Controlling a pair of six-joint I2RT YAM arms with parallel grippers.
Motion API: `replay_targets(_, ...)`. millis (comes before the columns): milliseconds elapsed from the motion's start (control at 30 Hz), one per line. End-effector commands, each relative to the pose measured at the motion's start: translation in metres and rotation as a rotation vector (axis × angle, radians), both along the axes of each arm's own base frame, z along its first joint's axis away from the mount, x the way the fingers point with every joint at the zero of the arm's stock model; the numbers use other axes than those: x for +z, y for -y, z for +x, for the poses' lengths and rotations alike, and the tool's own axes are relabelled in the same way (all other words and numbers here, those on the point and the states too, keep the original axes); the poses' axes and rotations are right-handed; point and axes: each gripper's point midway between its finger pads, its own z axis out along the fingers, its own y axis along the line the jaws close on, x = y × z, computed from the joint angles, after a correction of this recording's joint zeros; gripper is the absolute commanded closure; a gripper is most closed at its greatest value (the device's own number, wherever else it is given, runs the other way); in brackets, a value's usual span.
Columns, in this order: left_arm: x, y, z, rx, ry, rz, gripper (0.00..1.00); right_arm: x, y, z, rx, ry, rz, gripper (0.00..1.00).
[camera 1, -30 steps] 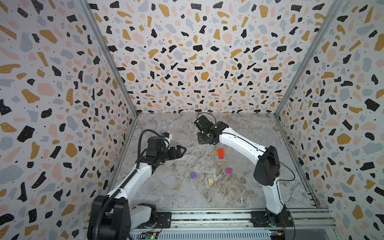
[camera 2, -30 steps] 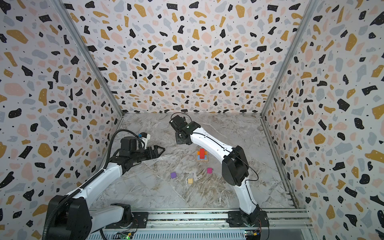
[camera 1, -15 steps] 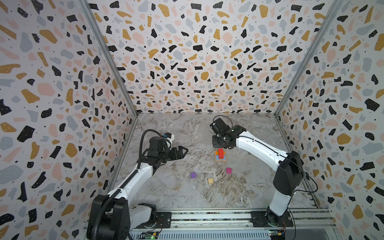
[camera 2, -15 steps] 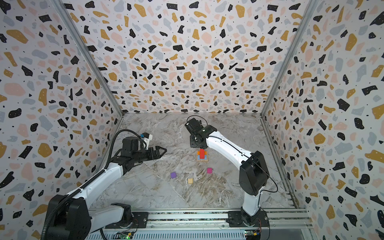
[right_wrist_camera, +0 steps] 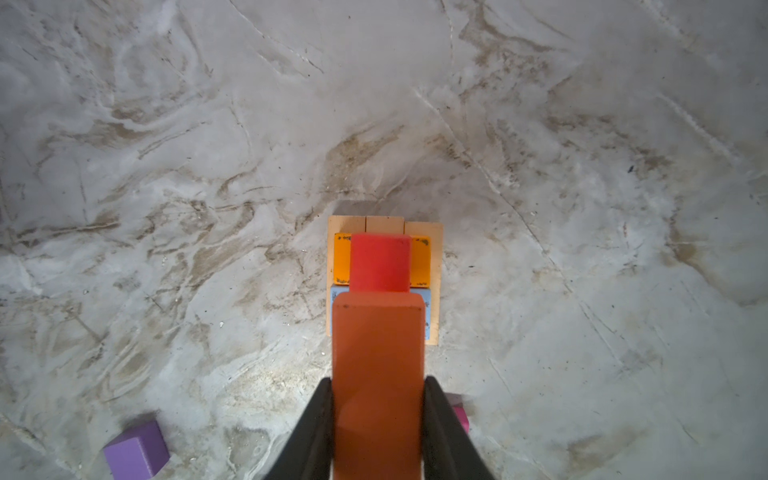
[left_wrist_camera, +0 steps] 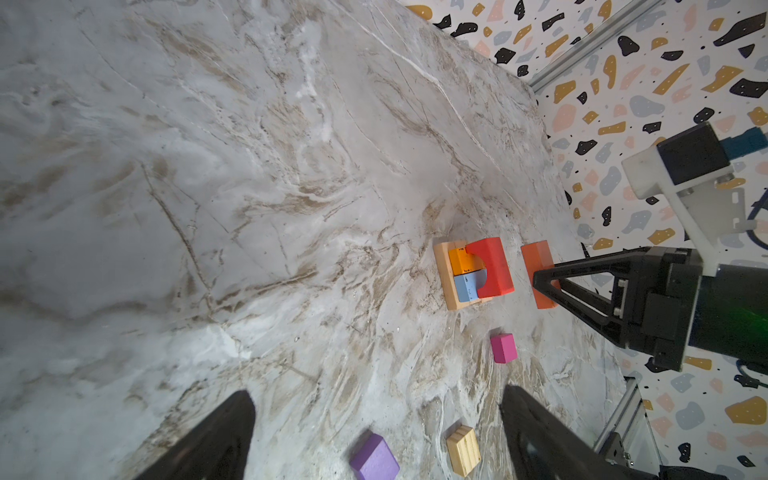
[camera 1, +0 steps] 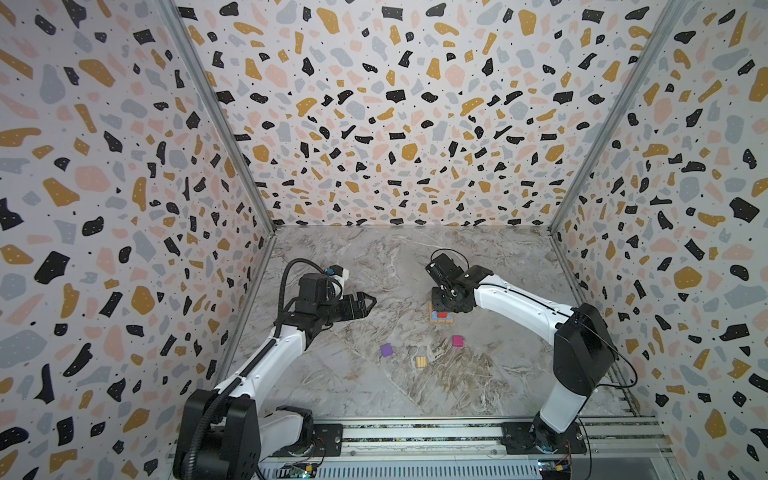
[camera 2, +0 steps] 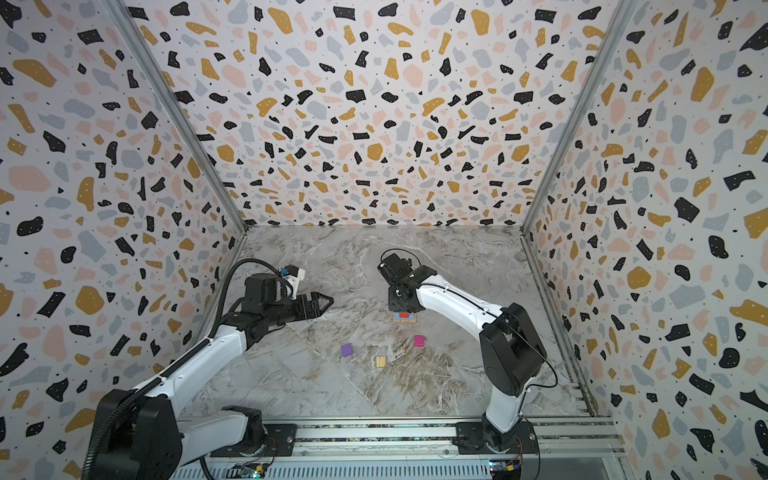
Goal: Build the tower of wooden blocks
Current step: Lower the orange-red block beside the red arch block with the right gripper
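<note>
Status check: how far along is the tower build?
Done: the tower has tan base, orange block, blue block, red arch. In hand: right gripper holds an orange-red plank above it. Remaining: purple cube, pink cube, tan cube lie loose; left gripper open.

A: Up top and down both sides: speckled walls (camera 1: 374, 104). Black, yellow, pink and gray spots.
B: Yes. Lower middle: gray stone floor (camera 1: 361, 386) with brown streaks.
A: Along the bottom edge: a long shiny metal rail (camera 1: 415, 432).
B: And slanting up at left and right: thin metal corner strips (camera 1: 220, 118).
</note>
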Motion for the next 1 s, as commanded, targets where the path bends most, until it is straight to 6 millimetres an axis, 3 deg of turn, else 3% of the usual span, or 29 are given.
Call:
replay_targets(0,0.008,0.004,0.004,-0.015,0.043,-0.01,0.06,0.02,0.001,0.003,-0.021,0.049,0.054,0.76)
replay_targets(967,0.009,0.004,0.004,-0.016,0.047,-0.005,0.06,-0.001,-0.005,0.016,-0.034,0.027,0.03,0.78)
